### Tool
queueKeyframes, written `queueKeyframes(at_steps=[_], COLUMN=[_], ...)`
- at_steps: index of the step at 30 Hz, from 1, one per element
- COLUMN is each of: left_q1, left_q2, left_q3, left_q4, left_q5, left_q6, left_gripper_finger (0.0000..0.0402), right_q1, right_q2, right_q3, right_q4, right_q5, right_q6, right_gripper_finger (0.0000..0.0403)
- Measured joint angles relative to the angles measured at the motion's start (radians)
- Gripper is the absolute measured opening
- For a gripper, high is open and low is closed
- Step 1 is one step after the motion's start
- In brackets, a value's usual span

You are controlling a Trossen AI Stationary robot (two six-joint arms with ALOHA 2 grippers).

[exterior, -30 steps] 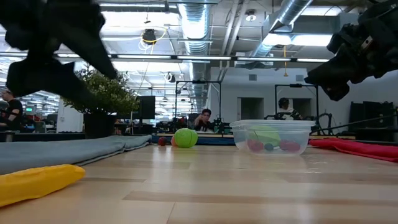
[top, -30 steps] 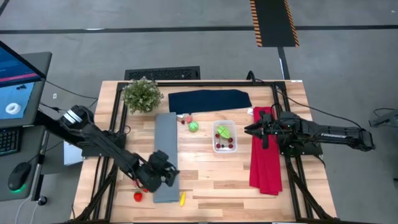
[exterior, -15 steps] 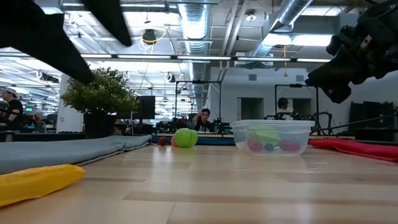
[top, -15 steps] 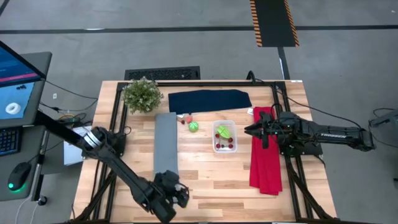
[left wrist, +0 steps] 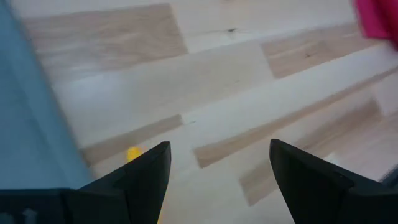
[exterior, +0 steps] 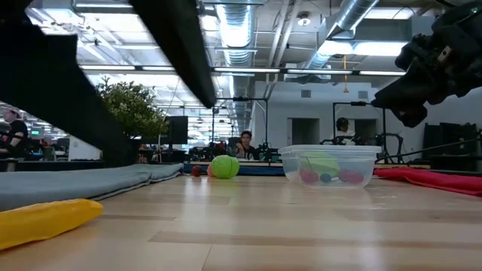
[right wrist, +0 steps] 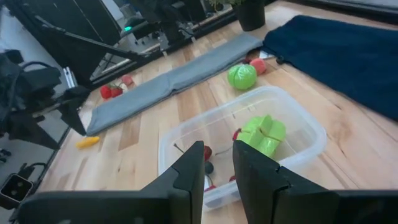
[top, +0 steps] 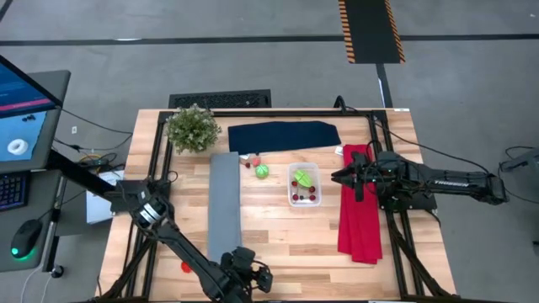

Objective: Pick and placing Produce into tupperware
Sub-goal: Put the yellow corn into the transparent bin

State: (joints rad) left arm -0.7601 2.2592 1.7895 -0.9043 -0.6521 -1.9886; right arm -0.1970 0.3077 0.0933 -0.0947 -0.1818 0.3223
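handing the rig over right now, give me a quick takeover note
Left gripper: open, empty, low at the table's near edge beside the yellow piece.
Right gripper: empty, jaws narrow, hanging by the tupperware.
Done: a lime-green piece and cherries are in the tupperware.
Left: green ball and small red piece near the navy cloth, strawberries beyond the grey cloth, yellow piece.

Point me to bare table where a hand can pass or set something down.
Free: bare wood between the long grey cloth and the red cloth, nearside of the clear plastic tub. Crowded: between the tub, the round green ball and the navy cloth.
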Motion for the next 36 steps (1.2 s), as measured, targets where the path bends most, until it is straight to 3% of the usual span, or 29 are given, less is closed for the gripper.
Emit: queueKeyframes(at_steps=[5,11,18,36], left_q1=[-0.008,-0.021,-0.033,-0.027], left_q2=[0.068,0.118,0.117,0.149], left_q3=[0.135,0.256,0.246,0.223], left_q4=[-0.146,-0.388,-0.312,-0.341], left_q5=[0.041,0.108,0.071,0.226], left_q6=[-0.094,-0.231,-0.258,-0.259], left_gripper_finger=[0.0254,0.0199,0.0156,0.0148], right_q1=[0.0,0.0,0.0,0.0], right_q2=[0.0,0.0,0.0,0.0], right_q3=[0.0,0.0,0.0,0.0], right_q4=[-0.012,-0.021,-0.034,-0.055], right_q5=[0.0,0.0,0.0,0.0], right_q6=[0.0,0.0,0.0,0.0], right_gripper_finger=[0.0107,0.0107,0.0107,0.0107])
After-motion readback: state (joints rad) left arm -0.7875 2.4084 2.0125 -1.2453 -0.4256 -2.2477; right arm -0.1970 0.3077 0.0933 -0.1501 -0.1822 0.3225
